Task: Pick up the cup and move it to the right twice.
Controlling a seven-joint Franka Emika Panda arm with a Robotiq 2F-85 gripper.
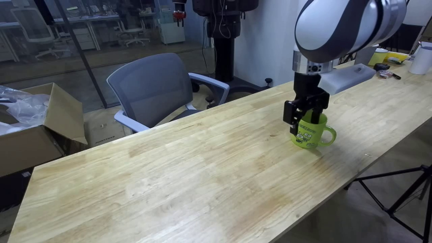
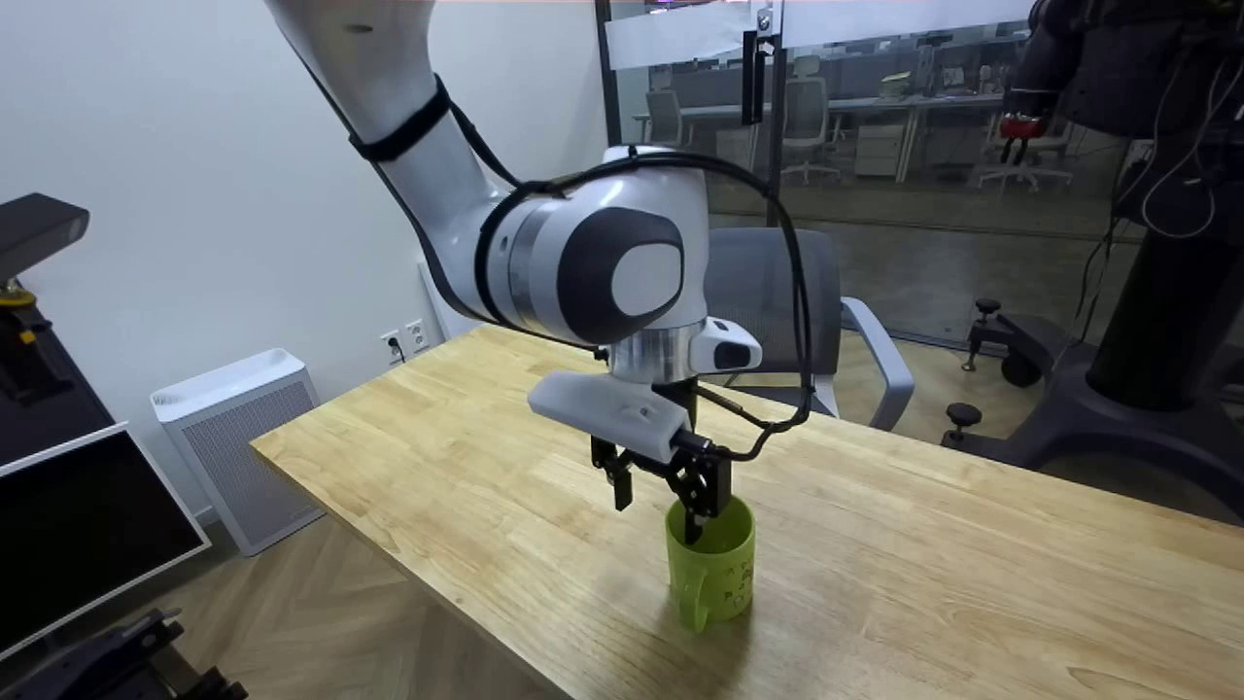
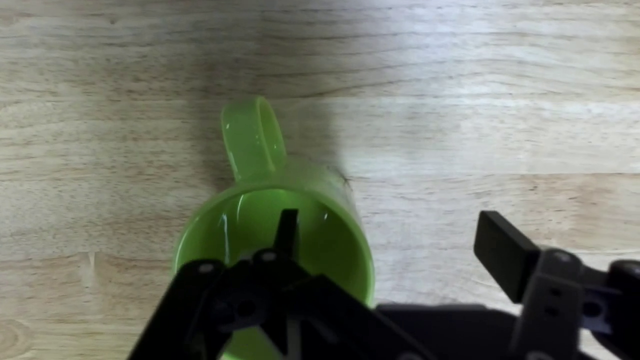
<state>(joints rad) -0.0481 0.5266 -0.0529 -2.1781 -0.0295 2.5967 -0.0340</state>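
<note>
The lime-green cup (image 1: 309, 136) stands upright on the wooden table, with its loop handle toward the table's near edge in an exterior view. It also shows in an exterior view (image 2: 727, 583) and in the wrist view (image 3: 332, 240). My gripper (image 1: 304, 124) is open over the cup's rim. In the wrist view, the gripper (image 3: 392, 240) has one finger inside the cup's mouth and the other outside, with a gap between that outer finger and the wall. In an exterior view the gripper (image 2: 658, 512) also straddles the rim. The arm hides part of the cup in the wrist view.
The wooden table (image 1: 175, 189) runs long, with its edge near the cup. At its far end stand a whitish container (image 1: 421, 60), a yellow bowl (image 1: 396, 57) and small items. A grey chair (image 1: 153, 91) stands against the long side. A tripod (image 1: 391, 209) stands beyond the other edge.
</note>
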